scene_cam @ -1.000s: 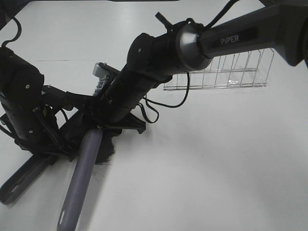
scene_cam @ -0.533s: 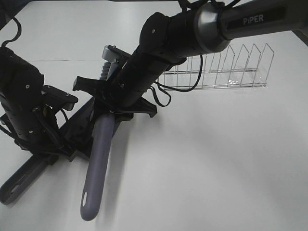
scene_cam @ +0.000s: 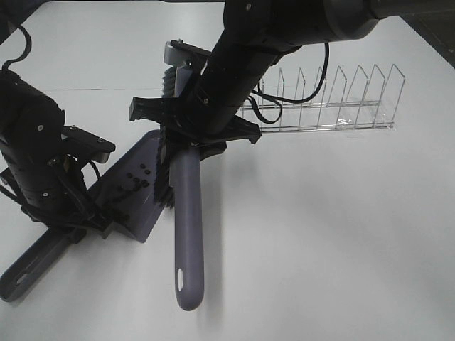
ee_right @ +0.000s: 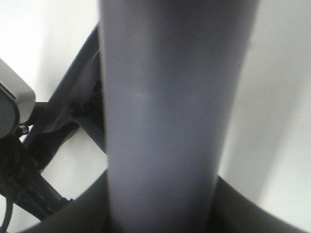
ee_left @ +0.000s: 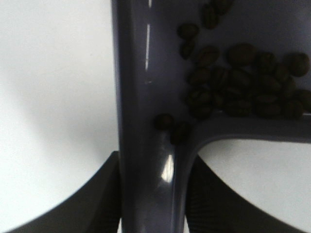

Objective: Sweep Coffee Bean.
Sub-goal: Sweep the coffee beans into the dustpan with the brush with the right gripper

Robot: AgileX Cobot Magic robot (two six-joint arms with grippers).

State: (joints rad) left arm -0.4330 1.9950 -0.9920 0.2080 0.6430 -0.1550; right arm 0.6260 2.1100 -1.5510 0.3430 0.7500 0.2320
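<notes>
Right claw (scene_cam: 190, 145) clamps the brush (scene_cam: 188, 234) handle, bristles at the dustpan (scene_cam: 142, 217) mouth penning the coffee beans (ee_left: 243, 82) inside, while left claw (ee_left: 150, 194) squeezes the pan's handle to steady it.

White, matte tabletop (scene_cam: 341, 234) across nearly the whole high view, evenly lit, with soft grey shadows and no hard glare. Thin dark line (scene_cam: 99, 89) running straight across the far left part. Wire rack (scene_cam: 327, 106) with a row of upright dividers on the far right part, resting flat on the tabletop, faintly glinting along its base. Dark strip (scene_cam: 441, 32) past the tabletop's edge at the far right corner, and a dark patch (scene_cam: 14, 8) at the far left corner. Same plain white surface, blurred, in both wrist views.
</notes>
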